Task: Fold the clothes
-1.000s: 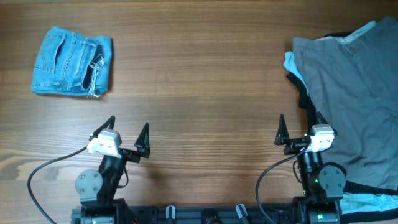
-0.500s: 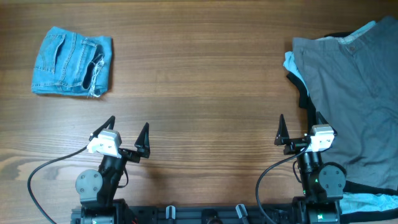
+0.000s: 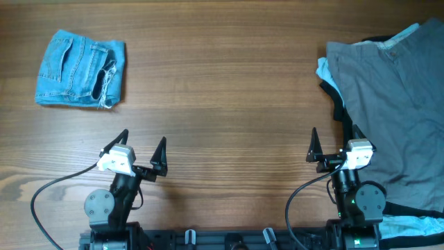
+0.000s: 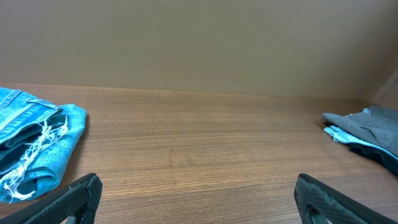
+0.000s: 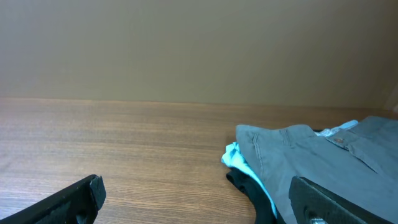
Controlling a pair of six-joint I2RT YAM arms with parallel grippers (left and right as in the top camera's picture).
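Note:
Light-blue denim jeans [image 3: 81, 68] lie folded into a small bundle at the far left of the table, frayed hem showing; they also show at the left of the left wrist view [image 4: 34, 146]. A large grey garment [image 3: 395, 104] lies in a pile at the right, over pale-blue cloth [image 3: 325, 71] and a dark garment [image 3: 341, 114]; it also shows in the right wrist view [image 5: 323, 158]. My left gripper [image 3: 143, 147] is open and empty near the front edge. My right gripper [image 3: 336, 145] is open and empty, next to the pile's left edge.
The wooden table [image 3: 222, 104] runs between the folded jeans and the pile. A plain tan wall [image 4: 199, 43] stands behind the table. More pale-blue cloth [image 3: 409, 226] pokes out at the front right corner.

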